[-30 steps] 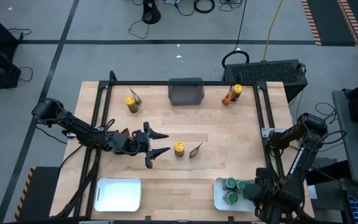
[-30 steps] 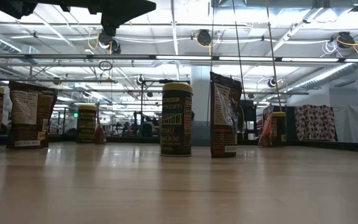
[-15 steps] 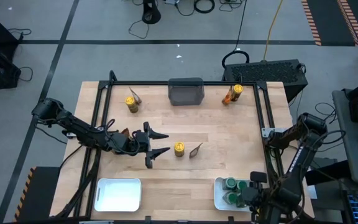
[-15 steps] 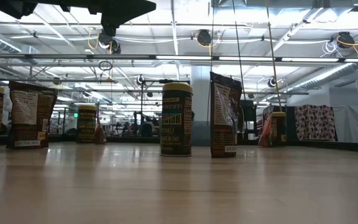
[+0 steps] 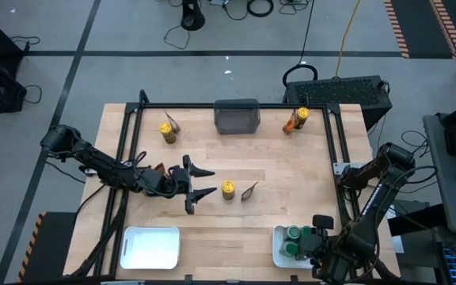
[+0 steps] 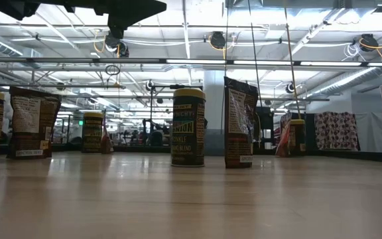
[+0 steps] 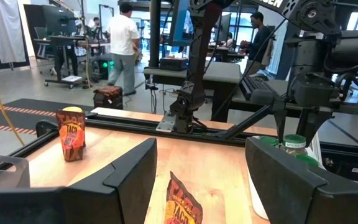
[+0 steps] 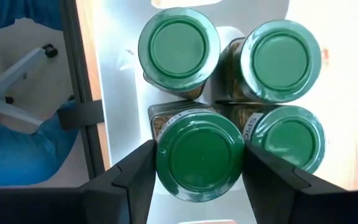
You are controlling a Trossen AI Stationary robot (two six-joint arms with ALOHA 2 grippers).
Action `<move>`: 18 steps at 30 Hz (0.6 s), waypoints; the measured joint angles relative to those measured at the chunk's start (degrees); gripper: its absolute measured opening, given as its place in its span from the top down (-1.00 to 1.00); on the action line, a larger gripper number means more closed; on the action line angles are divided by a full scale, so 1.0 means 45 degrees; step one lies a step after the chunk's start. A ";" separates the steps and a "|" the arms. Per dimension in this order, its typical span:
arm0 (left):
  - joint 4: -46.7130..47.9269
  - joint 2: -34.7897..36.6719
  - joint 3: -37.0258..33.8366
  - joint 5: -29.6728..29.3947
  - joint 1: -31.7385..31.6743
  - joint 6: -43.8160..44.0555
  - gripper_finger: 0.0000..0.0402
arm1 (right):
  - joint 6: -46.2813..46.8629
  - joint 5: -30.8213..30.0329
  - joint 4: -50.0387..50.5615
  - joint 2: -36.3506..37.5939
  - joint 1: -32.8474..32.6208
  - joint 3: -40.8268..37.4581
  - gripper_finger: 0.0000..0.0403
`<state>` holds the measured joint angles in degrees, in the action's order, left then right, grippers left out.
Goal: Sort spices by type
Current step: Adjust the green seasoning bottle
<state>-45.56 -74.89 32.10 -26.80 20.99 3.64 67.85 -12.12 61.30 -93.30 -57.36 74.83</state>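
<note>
Four green-lidded jars stand in the white tray [image 8: 120,74] at the near right. My right gripper [image 8: 199,155] points down over them, open, one finger on either side of the lid of one jar [image 8: 199,177], which stands in the tray like the others. At mid-table a yellow-lidded jar [image 5: 228,188] and a brown-orange packet [image 5: 249,191] stand upright. My left gripper [image 5: 200,184] is held level and open just left of that jar, with nothing between its fingers. More yellow-lidded jars [image 5: 168,129] [image 5: 301,115] and packets [image 5: 290,125] stand at the back. My right gripper's fingers [image 8: 138,171] come from above and stand close against the two sides of the green lid [image 8: 166,155]. Whether they touch it I cannot tell. The jar stands upright in the tray.
A dark grey bin [image 5: 237,116] sits at the middle of the far edge. A second white tray [image 5: 150,247] lies at the near left. A black frame [image 5: 335,158] borders the table. People stand in the room beyond [image 7: 124,37].
My right gripper has shifted a little toward the table's left edge above the tray of green-lidded jars.
</note>
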 joint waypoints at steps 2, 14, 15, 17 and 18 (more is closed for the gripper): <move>0.0004 0.0000 0.0000 0.0003 0.0000 0.0000 -0.24 | 0.0000 0.0000 0.0000 0.0000 0.0018 0.0000 0.04; 0.0004 0.0000 0.0000 0.0004 -0.0001 -0.0005 -0.24 | 0.0301 0.0092 -0.0005 0.0005 0.0008 0.0000 0.01; 0.0004 0.0000 0.0000 0.0004 -0.0002 -0.0005 -0.24 | 0.0305 0.0097 -0.0005 0.0008 0.0008 0.0000 -0.01; 0.0004 0.0000 0.0005 0.0004 0.0000 -0.0005 -0.24 | 0.0320 0.0102 0.0000 0.0010 0.0004 0.0000 -0.07; 0.0004 0.0000 0.0000 0.0004 -0.0001 -0.0005 -0.24 | 0.0327 0.0100 -0.0005 0.0010 0.0007 0.0002 -0.11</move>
<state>-45.54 -74.89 32.10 -26.79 20.99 3.62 69.33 -11.67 61.28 -93.25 -57.33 74.84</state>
